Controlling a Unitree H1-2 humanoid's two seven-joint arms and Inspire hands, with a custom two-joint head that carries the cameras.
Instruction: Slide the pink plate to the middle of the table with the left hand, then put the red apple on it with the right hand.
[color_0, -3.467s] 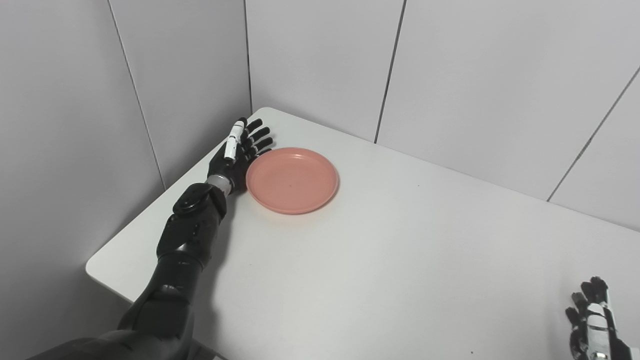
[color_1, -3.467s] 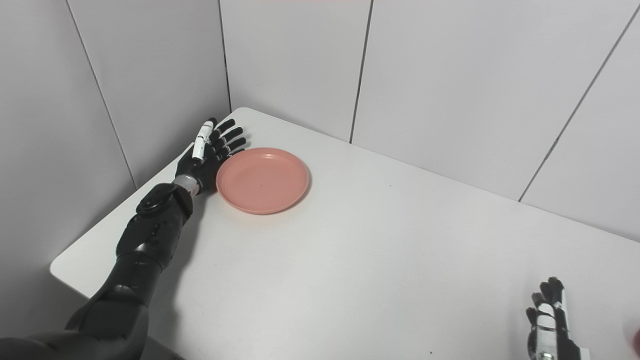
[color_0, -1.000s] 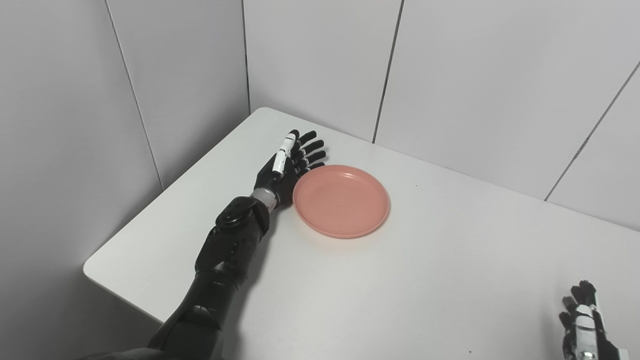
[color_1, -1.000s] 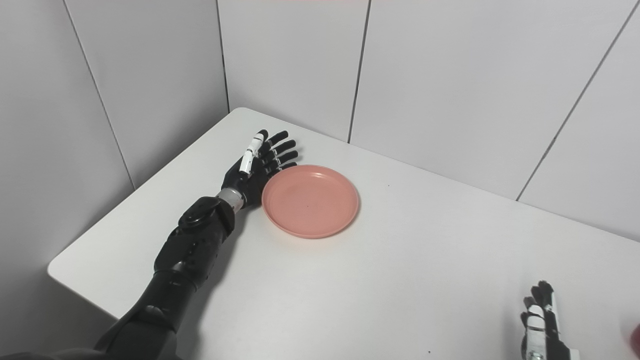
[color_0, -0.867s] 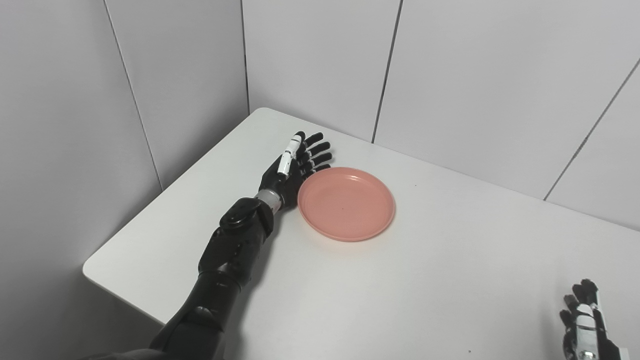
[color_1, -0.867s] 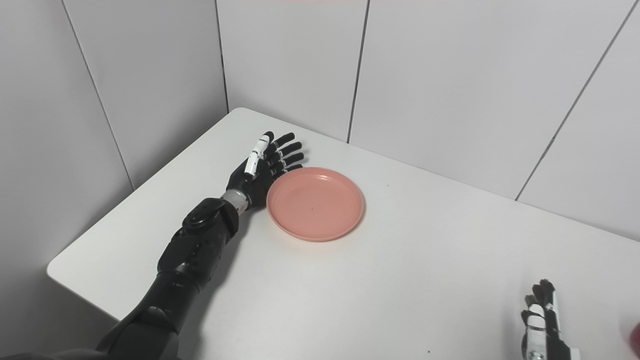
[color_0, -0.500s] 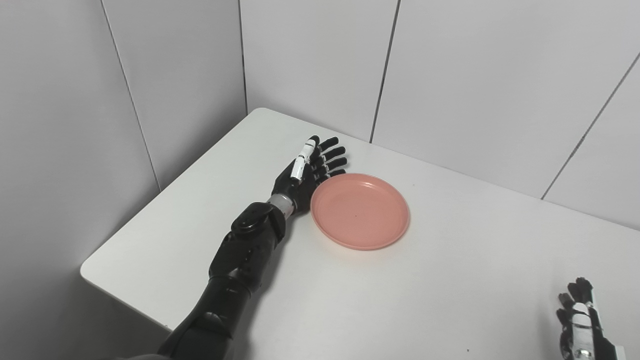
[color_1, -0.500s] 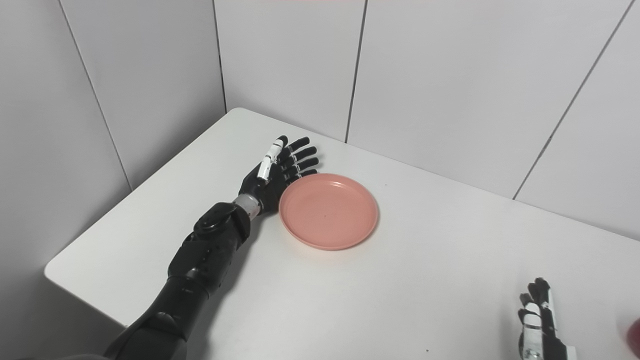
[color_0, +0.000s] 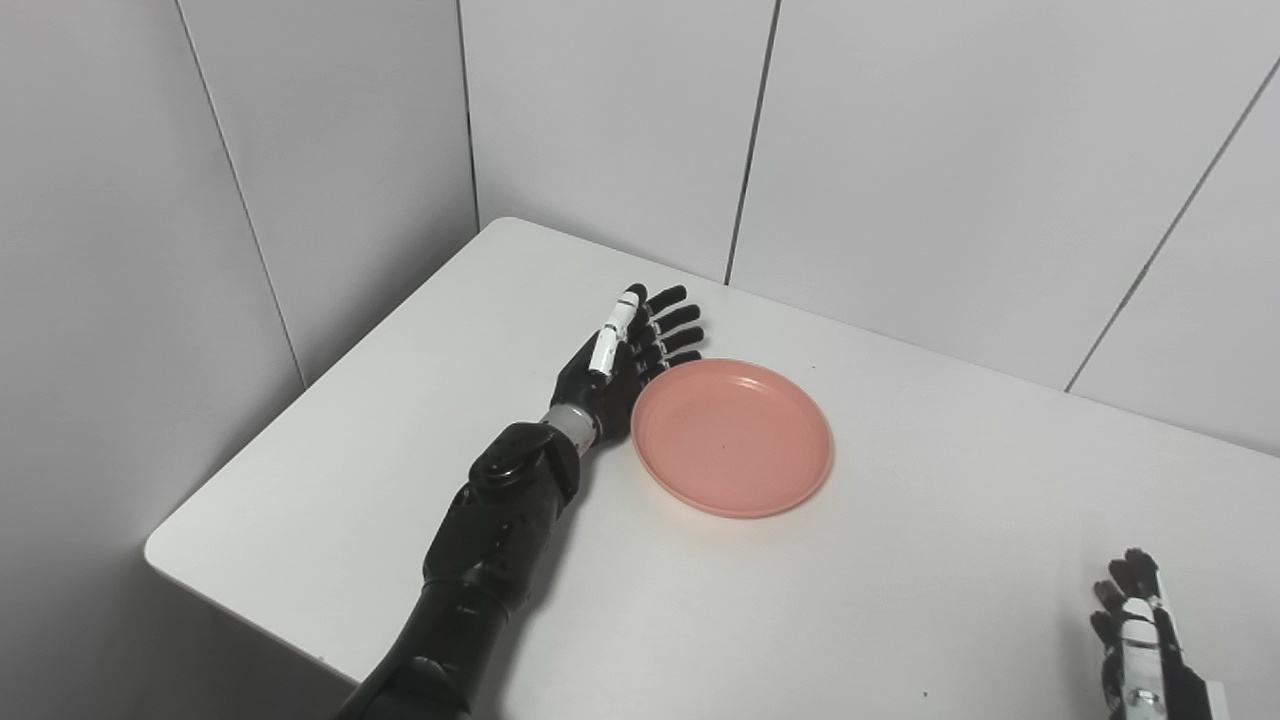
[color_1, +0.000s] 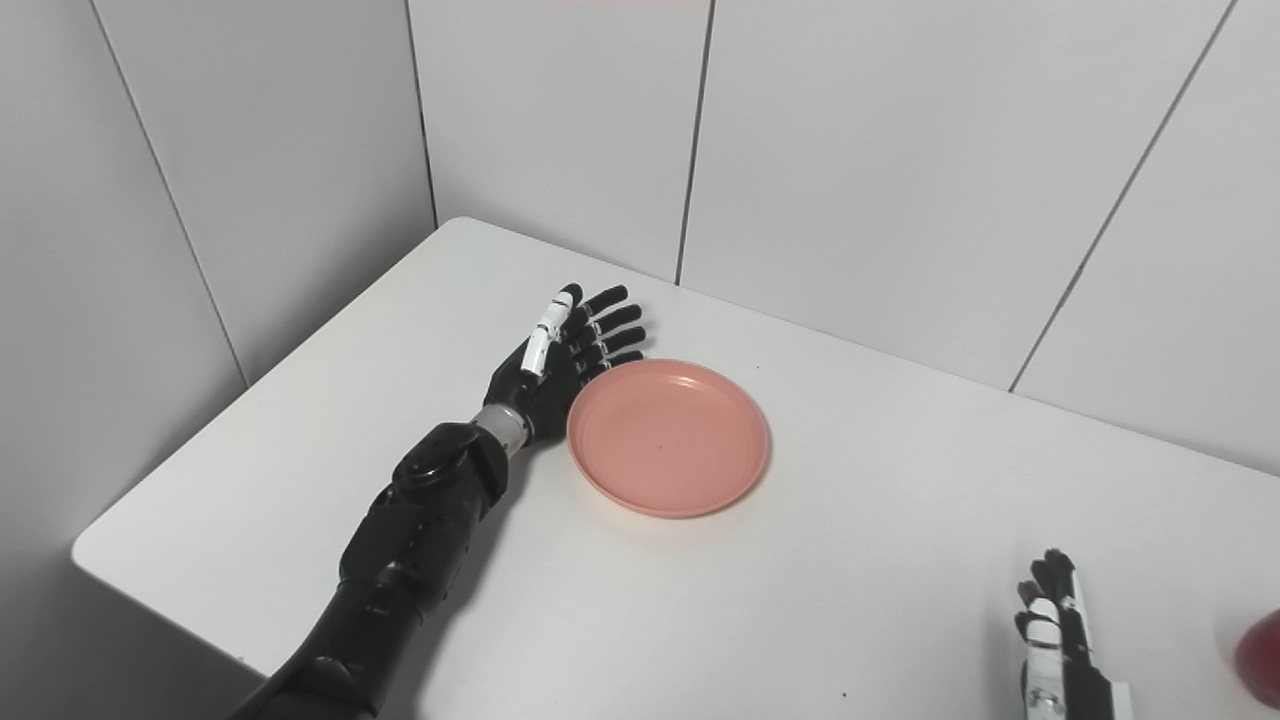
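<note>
Lying flat, the round pink plate looks shallow.

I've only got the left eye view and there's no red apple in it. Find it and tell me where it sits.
Observer: The right eye view shows the red apple at the picture's right edge, partly cut off by the frame.
Operator: Place it against the right hand.
Observer: It sits to the right of the right hand, at about the same depth. A strip of bare table shows between them, so they are not touching.
</note>
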